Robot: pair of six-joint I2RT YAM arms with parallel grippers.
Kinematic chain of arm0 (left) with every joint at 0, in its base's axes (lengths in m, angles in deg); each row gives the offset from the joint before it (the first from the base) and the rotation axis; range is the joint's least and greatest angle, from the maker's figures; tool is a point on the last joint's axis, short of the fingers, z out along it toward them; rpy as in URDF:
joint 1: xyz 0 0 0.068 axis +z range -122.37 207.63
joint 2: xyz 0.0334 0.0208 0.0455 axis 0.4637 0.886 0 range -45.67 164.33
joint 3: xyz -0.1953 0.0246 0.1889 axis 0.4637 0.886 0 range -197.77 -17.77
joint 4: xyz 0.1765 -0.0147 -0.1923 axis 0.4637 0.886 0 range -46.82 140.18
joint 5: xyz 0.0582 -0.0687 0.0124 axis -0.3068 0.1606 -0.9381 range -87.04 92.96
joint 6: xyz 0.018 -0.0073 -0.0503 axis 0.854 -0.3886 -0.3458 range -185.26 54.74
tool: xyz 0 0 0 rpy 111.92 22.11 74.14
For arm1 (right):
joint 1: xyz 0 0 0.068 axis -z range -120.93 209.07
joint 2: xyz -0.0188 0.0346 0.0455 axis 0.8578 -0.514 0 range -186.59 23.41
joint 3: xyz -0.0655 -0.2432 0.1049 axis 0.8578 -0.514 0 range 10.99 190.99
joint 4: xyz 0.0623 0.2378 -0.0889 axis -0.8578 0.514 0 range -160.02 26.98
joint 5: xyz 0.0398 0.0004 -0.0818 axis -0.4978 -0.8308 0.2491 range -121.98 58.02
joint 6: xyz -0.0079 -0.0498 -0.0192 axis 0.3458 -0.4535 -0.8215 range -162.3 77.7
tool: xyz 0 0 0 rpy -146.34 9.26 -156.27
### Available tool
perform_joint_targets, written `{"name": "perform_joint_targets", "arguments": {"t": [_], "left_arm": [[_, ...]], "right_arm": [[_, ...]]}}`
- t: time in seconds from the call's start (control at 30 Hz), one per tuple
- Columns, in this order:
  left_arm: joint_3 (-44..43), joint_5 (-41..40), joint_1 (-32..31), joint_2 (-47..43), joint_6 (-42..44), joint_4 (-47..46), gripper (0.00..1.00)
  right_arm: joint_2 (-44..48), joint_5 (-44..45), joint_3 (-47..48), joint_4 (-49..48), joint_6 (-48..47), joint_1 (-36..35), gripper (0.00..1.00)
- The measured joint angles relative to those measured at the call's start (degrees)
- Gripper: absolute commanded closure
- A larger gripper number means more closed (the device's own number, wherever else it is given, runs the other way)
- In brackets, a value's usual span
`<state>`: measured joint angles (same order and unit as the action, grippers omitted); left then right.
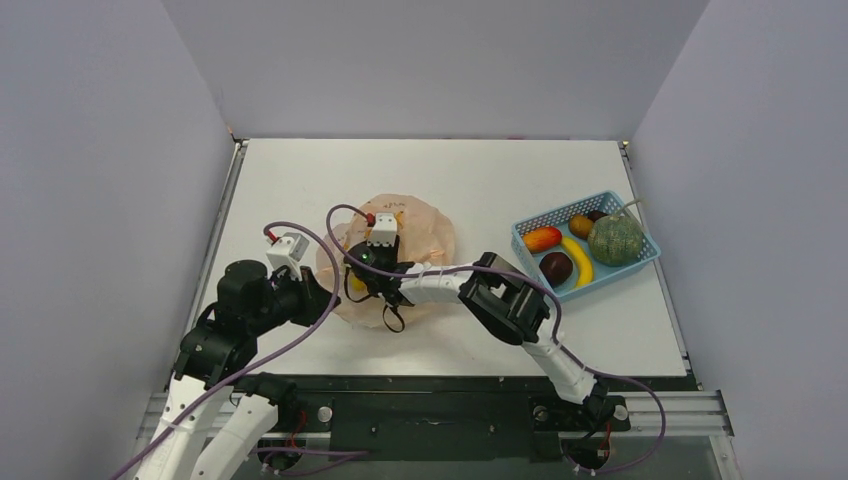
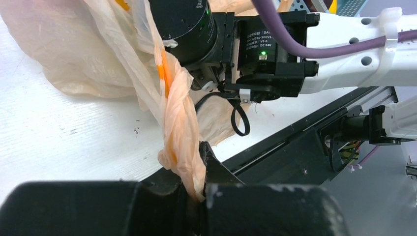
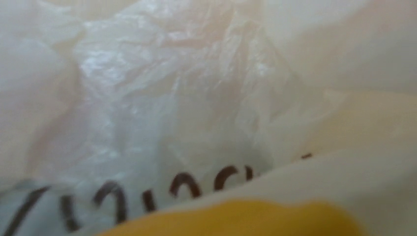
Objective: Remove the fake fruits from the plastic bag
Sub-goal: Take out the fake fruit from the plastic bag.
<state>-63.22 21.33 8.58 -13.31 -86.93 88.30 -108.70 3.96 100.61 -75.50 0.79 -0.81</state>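
A white table (image 1: 520,180) fills the middle, its top matte and lightly scuffed. Plain pale grey walls close it in: a far wall (image 1: 430,60), a left wall (image 1: 100,180) and a right wall (image 1: 760,150). A black plate (image 1: 450,395) runs along the table's near edge. The light is soft and even.

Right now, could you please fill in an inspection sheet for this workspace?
Surface: white table, matte.
Job's things: plastic bag crumpled mid-table; mango, banana, maroon fruit and melon already in the blue basket; a yellow fruit remains in the bag.
Clutter: nothing seen.
Grippers: left gripper shut on the bag's twisted handle; right gripper buried in the bag, fingers hidden.
Cables: purple cables loop off both wrists.
Surroundings: grey walls on three sides; black rail at the near edge.
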Motion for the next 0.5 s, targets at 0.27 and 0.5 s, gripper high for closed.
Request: {"name": "perform_joint_targets", "arguments": {"t": [0.27,0.5], "left_arm": [[0.00,-0.02,-0.04,-0.72,-0.04,0.00,1.00],[0.00,-0.13,-0.04,-0.72,-0.07,0.02,1.00]], "right_arm": [[7.21,-2.56,-11.34,-2.14,-0.26,3.30,0.93],[18.95,-6.08,-23.41,-2.32,-5.77,6.64,1.00]]}}
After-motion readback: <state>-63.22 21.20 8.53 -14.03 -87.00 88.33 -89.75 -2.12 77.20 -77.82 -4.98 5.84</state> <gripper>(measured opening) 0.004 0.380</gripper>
